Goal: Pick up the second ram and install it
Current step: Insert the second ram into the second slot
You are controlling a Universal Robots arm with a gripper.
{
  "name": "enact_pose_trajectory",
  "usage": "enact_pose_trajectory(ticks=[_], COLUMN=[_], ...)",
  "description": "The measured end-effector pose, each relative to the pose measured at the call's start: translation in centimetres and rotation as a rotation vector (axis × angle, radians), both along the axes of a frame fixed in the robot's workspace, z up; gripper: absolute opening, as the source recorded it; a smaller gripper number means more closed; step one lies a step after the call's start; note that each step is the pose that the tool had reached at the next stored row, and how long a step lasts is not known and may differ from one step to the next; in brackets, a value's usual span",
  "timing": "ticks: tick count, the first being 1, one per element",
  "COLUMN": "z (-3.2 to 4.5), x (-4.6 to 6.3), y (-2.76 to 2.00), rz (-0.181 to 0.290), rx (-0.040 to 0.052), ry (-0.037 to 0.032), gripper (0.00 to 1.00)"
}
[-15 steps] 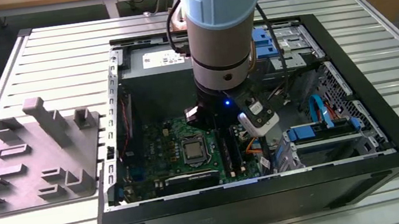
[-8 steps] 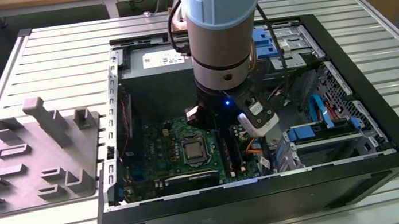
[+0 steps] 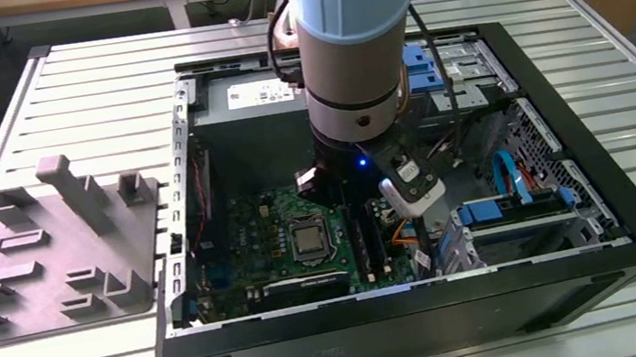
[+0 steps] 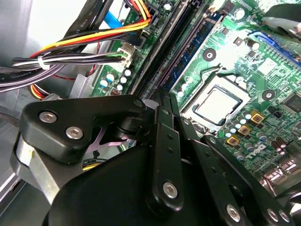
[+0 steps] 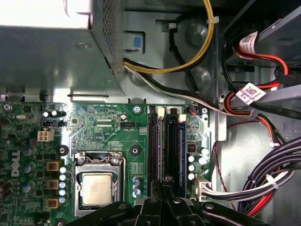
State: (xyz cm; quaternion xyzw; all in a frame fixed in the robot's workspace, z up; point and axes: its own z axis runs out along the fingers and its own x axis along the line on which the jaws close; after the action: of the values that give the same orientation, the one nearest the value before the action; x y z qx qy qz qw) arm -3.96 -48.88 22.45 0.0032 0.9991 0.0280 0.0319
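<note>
- We see the end effector [image 5: 163, 184] with its black fingers drawn narrow, pinched on the thin dark edge of the second ram [image 5: 163, 150].
- In the second wrist view the end effector [image 4: 161, 96] tapers from broad black linkages to a tight tip just over the memory slots [image 4: 181, 42].
- The arm [image 3: 351, 36] comes down almost upright into the open computer case [image 3: 620, 231], with its wrist low over the motherboard [image 3: 259, 242].
- The second ram stands on edge among the memory slots [image 5: 174, 146], beside the CPU socket [image 5: 97, 186]. Its long axis runs along the slots, from the fingers toward the metal wall where the yellow cable [image 5: 188, 61] loops.
- We cannot tell whether the board is fully seated.
- The first wrist view looks squarely down the slots and shows white latches at their far ends. The second wrist view gives a slanted look with a cable bundle [image 4: 70, 59] to one side.
- The exterior view adds the grey fixture [image 3: 62, 249] on the slatted tabletop [image 3: 98, 97], at the exterior view's left of the case.
</note>
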Motion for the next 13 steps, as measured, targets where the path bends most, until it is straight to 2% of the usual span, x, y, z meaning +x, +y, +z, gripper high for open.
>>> enact_pose_trajectory(ticks=[13], z=[-0.17], x=[0.01], y=[-0.01], rz=[-0.018], rx=[-0.0003], ry=[0.0001], gripper=[0.11])
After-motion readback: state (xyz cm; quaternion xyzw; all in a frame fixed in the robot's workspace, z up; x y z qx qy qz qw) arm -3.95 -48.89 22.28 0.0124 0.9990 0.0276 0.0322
